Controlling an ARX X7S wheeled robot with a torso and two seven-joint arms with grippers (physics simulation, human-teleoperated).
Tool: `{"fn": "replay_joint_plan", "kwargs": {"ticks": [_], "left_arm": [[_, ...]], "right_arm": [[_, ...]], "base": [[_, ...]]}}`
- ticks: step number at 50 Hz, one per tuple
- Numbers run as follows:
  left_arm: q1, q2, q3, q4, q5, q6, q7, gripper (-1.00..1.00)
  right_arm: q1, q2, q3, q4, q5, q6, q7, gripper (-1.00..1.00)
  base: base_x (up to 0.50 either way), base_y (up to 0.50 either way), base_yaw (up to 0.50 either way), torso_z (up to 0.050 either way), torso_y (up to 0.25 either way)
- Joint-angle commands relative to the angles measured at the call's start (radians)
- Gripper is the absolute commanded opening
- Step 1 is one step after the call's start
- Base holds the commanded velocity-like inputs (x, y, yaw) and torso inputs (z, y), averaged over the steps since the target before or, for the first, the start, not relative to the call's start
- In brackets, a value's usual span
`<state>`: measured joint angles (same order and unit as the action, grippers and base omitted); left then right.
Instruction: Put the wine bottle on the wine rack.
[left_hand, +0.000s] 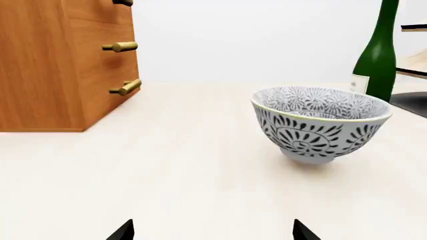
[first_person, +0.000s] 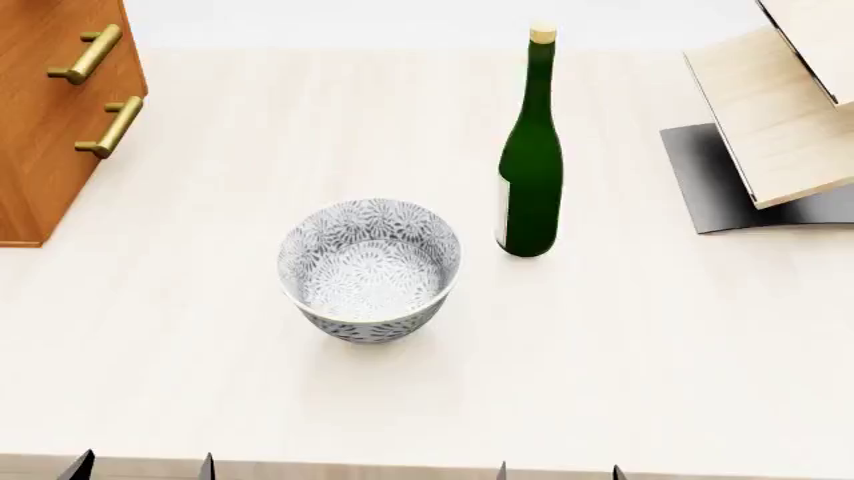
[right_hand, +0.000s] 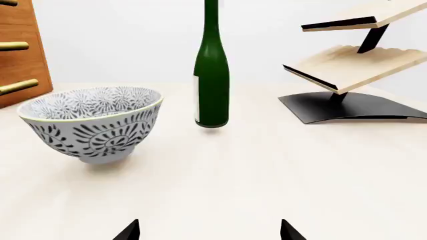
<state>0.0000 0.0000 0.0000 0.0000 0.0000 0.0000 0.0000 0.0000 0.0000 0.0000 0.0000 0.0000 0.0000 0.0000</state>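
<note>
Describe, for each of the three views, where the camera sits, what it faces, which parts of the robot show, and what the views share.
Head view: high, looking down on the table; tool tips at the near edge, left tool, right tool.
Left wrist view: low, facing the bowl and cabinet; two dark fingertips show.
Right wrist view: low, facing the wine bottle and wine rack; two fingertips show.
Shared: all three show bowl, bottle, cabinet and rack.

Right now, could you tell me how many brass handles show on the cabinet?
3 in the left wrist view: top, middle, bottom. The cabinet runs out of frame, so more may be hidden.
</note>
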Motion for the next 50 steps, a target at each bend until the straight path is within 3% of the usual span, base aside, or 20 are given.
{"fn": "replay_joint_plan", "kwargs": {"ticks": [1, 19, 37, 50], "left_arm": [[-0.001, -0.017, 0.02, -0.004, -0.017, 0.004, -0.019, 1.0], [0.009, -0.06, 0.069, 0.036, -0.067, -0.011, -0.066, 1.0], [0.113, -0.107, 0.068, 0.438, -0.135, -0.127, -0.103, 1.0], [0.194, -0.14, 0.07, 0.682, -0.136, -0.119, -0.135, 1.0]], "right_arm": [[0.003, 0.016, -0.02, 0.008, 0.016, -0.006, 0.02, 1.0], [-0.011, 0.061, -0.073, -0.049, 0.059, 0.022, 0.069, 1.0], [-0.11, 0.11, -0.105, -0.476, 0.083, 0.14, 0.101, 1.0], [-0.202, 0.147, -0.137, -0.729, 0.019, 0.093, 0.138, 1.0]], "base": [[0.0, 0.0, 0.0, 0.0, 0.0], [0.0, 0.0, 0.0, 0.0, 0.0], [0.0, 0.0, 0.0, 0.0, 0.0], [0.0, 0.0, 0.0, 0.0, 0.0]]}}
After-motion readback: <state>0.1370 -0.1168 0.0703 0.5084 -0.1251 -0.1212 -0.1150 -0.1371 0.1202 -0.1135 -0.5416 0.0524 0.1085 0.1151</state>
